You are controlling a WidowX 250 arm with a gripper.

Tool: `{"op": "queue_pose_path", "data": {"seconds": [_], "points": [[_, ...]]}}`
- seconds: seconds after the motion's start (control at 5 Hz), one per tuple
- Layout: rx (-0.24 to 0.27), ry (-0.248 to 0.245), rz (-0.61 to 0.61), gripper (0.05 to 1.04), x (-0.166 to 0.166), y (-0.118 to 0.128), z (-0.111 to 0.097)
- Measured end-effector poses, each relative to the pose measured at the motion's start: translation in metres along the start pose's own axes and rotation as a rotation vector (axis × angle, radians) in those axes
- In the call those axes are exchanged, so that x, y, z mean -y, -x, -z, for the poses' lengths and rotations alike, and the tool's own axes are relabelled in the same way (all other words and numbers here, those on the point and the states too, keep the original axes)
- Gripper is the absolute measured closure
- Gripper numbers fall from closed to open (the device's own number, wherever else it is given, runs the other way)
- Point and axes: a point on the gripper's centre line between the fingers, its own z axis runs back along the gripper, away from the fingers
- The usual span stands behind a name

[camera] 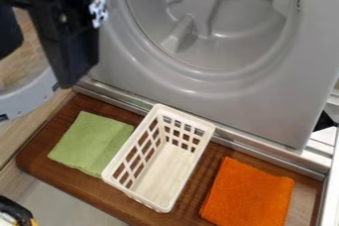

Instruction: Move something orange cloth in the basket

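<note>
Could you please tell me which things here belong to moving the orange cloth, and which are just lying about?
For the job:
orange cloth
white basket

Just there:
green cloth, beside the basket
wooden board underneath them all

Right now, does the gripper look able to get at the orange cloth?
Probably: the orange cloth lies uncovered on the wooden board, outside the basket. The gripper hangs at the upper left, so it would likely need to pass over the basket first.
</note>
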Motion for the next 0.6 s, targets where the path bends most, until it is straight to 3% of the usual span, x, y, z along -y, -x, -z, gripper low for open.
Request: {"op": "queue_pose_path", "data": {"seconds": [0.2,0.6], "points": [[-0.004,0.004,0.005,0.083,0.001,0.0,0.002],[-0.043,0.024,0.103,0.083,0.034,-0.076,0.066]]}}
